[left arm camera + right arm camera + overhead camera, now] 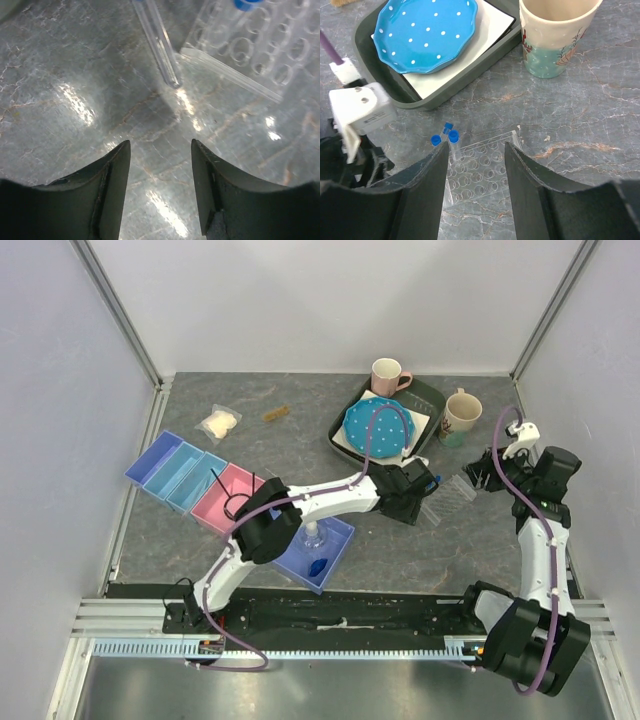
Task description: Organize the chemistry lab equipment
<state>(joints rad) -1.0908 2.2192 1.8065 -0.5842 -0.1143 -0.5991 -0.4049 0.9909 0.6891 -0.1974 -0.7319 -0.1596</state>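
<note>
Left fingers [107, 200] apart, empty, right fingers [420, 200] apart (empty too), seemingly above clear tube rack [480, 172]

White left arm [325, 498] and right arm [548, 540] with black joint housings, purple cable [329, 50] looped along each, black bases [520, 635], dark curved matte fingers [107, 195], white screwed camera block [362, 107] on wrist

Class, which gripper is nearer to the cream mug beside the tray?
Right. The right gripper hovers above the tube rack, with the cream mug close ahead. The left gripper is at the rack's other side, farther away.
</note>
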